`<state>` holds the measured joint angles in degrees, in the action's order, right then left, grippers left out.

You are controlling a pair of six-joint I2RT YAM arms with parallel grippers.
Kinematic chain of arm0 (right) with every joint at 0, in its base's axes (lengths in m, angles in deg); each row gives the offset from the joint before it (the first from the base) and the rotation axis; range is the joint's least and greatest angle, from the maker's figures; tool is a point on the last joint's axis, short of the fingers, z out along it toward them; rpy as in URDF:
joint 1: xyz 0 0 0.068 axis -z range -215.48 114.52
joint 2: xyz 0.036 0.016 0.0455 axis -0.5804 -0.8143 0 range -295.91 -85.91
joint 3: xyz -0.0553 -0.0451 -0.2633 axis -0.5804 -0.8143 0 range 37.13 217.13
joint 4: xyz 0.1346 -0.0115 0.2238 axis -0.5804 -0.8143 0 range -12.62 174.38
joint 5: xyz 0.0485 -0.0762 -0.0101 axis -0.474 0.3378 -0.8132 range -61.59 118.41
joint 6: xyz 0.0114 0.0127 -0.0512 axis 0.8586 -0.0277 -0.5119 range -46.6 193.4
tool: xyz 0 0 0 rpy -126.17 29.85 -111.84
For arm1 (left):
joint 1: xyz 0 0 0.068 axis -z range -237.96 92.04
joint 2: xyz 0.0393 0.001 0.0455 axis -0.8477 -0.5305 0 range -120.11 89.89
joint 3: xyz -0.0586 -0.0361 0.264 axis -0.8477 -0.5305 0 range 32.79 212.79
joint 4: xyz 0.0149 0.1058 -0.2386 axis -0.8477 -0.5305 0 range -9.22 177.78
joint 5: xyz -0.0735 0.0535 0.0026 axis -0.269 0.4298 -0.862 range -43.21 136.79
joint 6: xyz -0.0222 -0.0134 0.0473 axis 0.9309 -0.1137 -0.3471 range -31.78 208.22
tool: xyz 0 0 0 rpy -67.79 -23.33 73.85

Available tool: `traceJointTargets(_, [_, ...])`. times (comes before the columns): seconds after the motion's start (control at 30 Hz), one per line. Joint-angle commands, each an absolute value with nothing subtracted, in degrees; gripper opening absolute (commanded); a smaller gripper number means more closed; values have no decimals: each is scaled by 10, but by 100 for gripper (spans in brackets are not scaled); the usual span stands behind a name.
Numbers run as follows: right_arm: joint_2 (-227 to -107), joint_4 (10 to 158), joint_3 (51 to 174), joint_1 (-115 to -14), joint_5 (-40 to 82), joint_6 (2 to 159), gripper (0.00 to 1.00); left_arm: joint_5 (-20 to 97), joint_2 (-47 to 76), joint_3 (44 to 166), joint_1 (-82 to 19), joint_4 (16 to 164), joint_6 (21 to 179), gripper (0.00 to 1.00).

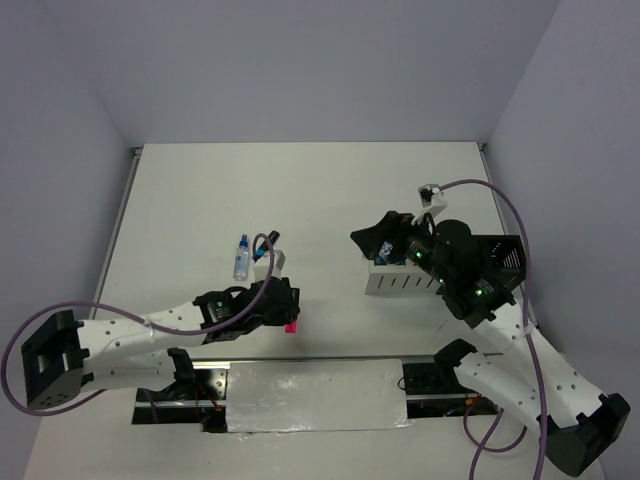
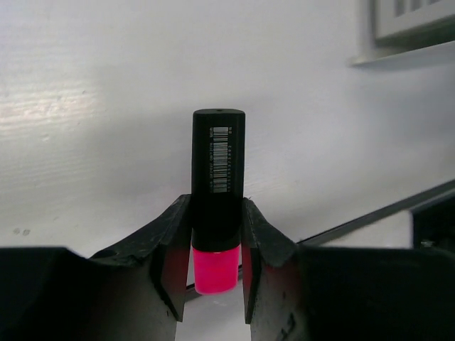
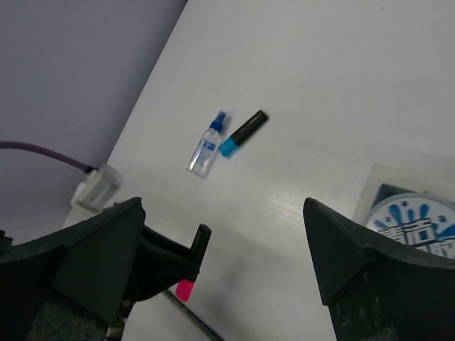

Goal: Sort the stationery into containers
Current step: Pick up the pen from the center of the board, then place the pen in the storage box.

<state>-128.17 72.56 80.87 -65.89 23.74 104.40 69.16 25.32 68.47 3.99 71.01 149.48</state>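
My left gripper (image 2: pixel 215 249) is shut on a pink marker (image 2: pixel 217 170), black cap pointing away and pink end (image 2: pixel 215 268) sticking out past the fingers. From above, this gripper (image 1: pixel 285 308) holds the pink marker (image 1: pixel 291 326) low near the table's front edge. A tiny clear blue-capped bottle (image 1: pixel 241 258) and a blue marker (image 1: pixel 262 247) lie side by side just beyond it, also seen as the bottle (image 3: pixel 207 146) and the blue marker (image 3: pixel 243 133). My right gripper (image 3: pixel 224 206) is open and empty, hovering over the white slatted organizer (image 1: pixel 400 280). A dotted-lid tin (image 3: pixel 416 224) sits below it.
The black mesh box (image 1: pixel 503 258) stands right of the white organizer, partly under my right arm. The organizer's corner (image 2: pixel 412 25) shows at the top right of the left wrist view. A metal strip (image 1: pixel 315 393) runs along the near edge between the arm bases.
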Motion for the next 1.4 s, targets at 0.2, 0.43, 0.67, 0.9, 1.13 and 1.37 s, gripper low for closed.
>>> traceJointTargets(0.2, [-1348, 860, 761, -795, 172, 1115, 100, 660, 407, 629, 55, 906, 1302, 0])
traceJointTargets(0.43, [-1429, 874, 790, -874, 208, 1115, 99, 631, 430, 642, 56, 929, 1256, 0])
traceJointTargets(0.67, [-1498, 869, 819, -902, 237, 1115, 79, 594, 430, 636, 56, 968, 1241, 0])
traceJointTargets(0.9, [-1507, 861, 836, -903, 252, 1111, 4, 607, 432, 633, 56, 961, 1242, 24])
traceJointTargets(1.13, [-1398, 719, 868, -889, 494, 984, 0, 752, 404, 713, 55, 776, 1295, 99])
traceJointTargets(1.37, [-1270, 644, 879, -744, 854, 845, 0, 839, 372, 787, 47, 591, 1394, 99])
